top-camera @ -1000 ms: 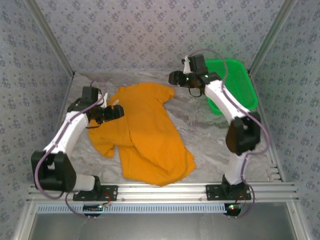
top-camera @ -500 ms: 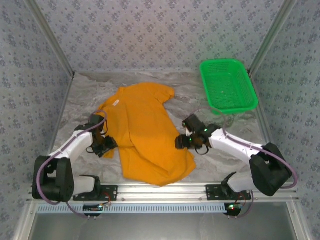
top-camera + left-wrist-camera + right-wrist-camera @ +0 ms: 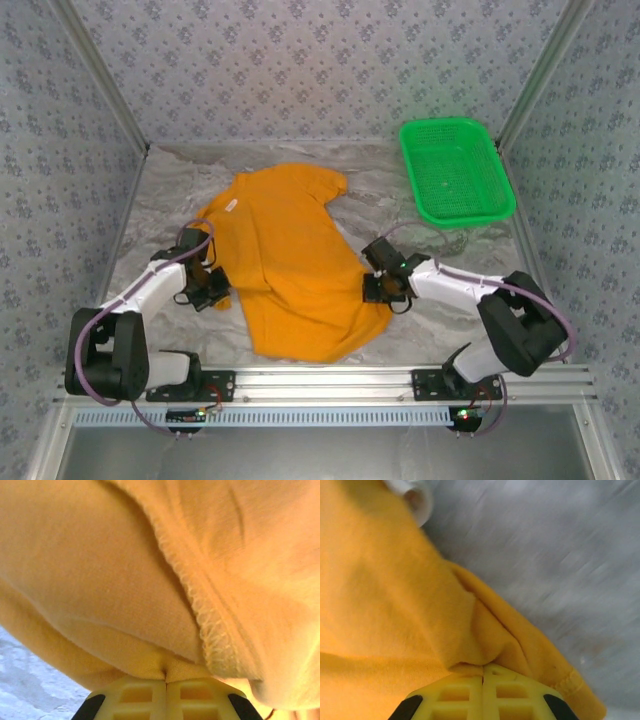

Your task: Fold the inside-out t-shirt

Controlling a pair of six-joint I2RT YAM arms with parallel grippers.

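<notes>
The orange t-shirt lies rumpled in the middle of the worktop, collar toward the far wall. My left hand is pinched shut on its left edge, beside a stitched seam. My right hand is pinched shut on the right hem fold. I judge this readies both sides for lifting and folding.

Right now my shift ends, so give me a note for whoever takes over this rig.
Left gripper: shut on the t-shirt at its left edge, low at the table.
Right gripper: shut on its right edge, near the hem.
T-shirt: spread out, rumpled, neck tag showing, collar toward the far side; green basket far right.
Done: both edges gripped.
To do: every fold.
</notes>
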